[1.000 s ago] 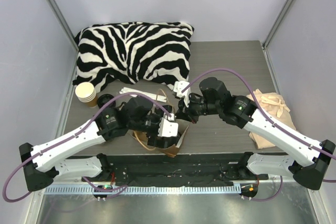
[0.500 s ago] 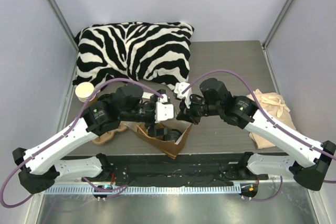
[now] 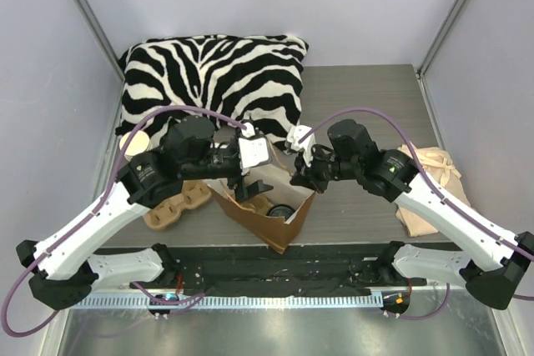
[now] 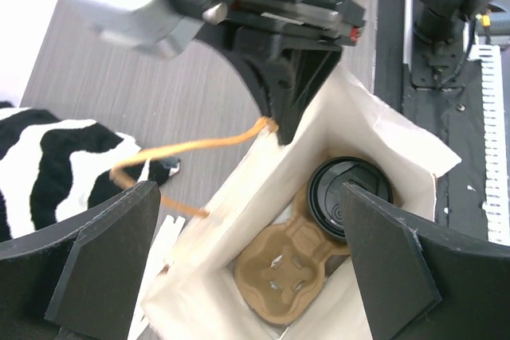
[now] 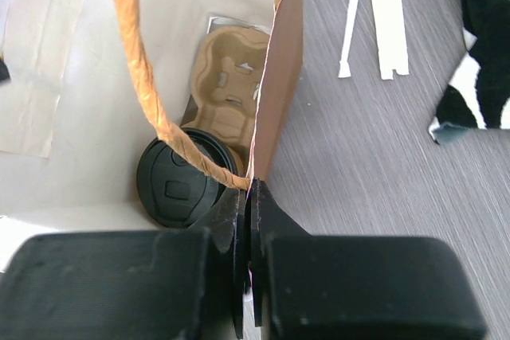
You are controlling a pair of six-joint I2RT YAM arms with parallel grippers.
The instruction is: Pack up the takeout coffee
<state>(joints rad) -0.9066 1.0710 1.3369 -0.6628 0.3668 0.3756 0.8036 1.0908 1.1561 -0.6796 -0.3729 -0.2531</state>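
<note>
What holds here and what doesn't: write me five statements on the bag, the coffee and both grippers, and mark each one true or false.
1. The takeout coffee sits inside the paper bag, in a pulp carrier. True.
2. The left gripper is clamped on the bag's handle. False: it is open above the bag, holding nothing.
3. The right gripper is shut on the bag's rim. True.
4. The coffee is lidless. False: a black lid covers it.
5. The zebra pillow lies by the arm bases. False: it is at the table's far side.
</note>
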